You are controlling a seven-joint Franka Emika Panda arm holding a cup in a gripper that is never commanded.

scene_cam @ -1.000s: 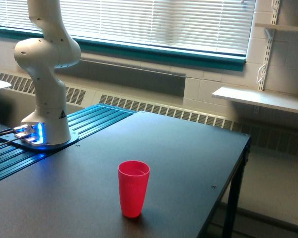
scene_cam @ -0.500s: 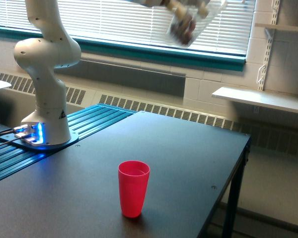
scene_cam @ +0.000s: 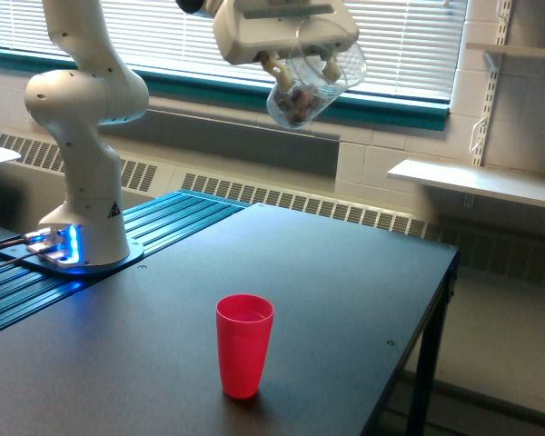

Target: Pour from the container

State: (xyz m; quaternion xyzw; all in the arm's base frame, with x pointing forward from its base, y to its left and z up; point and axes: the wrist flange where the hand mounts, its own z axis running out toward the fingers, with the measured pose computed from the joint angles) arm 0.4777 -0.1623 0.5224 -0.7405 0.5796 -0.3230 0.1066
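Clearly unpoured: the gripper clenched the tilted container, contents inside, high above the red cup.

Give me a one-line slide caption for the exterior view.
Gripper holds a tilted clear cup with dark contents high above a black table where a red cup stands upright.

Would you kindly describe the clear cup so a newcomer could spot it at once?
Look above the dark table, before the window blinds. There the gripper holds the container tilted in mid-air. Unlike the red cup standing on the table, it is transparent, with dark bits inside.
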